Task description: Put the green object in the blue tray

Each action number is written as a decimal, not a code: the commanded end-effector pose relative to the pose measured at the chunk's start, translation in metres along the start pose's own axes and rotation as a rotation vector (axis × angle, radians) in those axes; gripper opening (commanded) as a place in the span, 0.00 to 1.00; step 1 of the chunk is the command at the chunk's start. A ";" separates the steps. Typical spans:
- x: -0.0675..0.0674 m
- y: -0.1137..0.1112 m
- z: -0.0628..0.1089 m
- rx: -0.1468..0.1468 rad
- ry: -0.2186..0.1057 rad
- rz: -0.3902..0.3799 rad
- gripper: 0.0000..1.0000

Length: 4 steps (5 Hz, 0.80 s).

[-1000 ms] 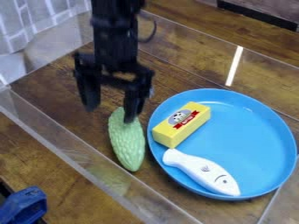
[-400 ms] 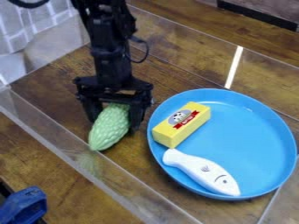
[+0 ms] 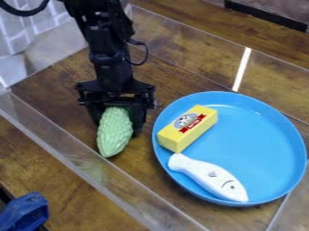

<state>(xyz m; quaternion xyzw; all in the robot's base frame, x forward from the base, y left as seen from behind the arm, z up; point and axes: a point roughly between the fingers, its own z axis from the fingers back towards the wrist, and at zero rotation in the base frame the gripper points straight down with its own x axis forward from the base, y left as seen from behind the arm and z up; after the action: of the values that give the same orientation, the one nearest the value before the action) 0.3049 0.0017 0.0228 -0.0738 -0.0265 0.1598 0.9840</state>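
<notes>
Since a second ago: we see the end effector [image 3: 117, 117] has dropped from above the green object [image 3: 115, 133] to straddle it, and the object has swung from lying toward the lower right to pointing more toward us, its lower tip a little further left.
End effector: its dark fingers [image 3: 90, 107] stand down on either side of the object's upper end, one to each flank; they look drawn in close against it, but we cannot tell whether they have actually pinched it or remain slightly spread.
Green object: it lies on the wooden counter [image 3: 54, 95], just left of the blue tray [image 3: 280, 135], close to the rim but not on it.
Blue tray: it already carries a yellow block [image 3: 186, 128] and a white fish-shaped toy [image 3: 208, 176]; the far right part looks bare.
Step in hand: we judge this as the grasp itself, with the lift not yet begun.
Next move: we reckon the grip needs to firm up on that bumpy body, then a straight lift, a carry to the right over the rim, and a release onto bare blue.
Watch for: the tapered shape could slip or pivot between the fingers, and the yellow block sits right by the near rim.
Elsewhere: a bright blue plastic thing [image 3: 21, 215] sits at the bottom left corner, out of the way.
</notes>
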 end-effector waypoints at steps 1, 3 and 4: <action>0.009 0.002 0.006 -0.018 -0.027 -0.052 1.00; 0.017 -0.005 0.007 -0.038 -0.036 -0.066 0.00; 0.023 -0.009 0.008 -0.043 -0.046 -0.037 0.00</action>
<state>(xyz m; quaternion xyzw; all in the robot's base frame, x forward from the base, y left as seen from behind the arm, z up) 0.3208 0.0008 0.0238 -0.0912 -0.0330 0.1421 0.9851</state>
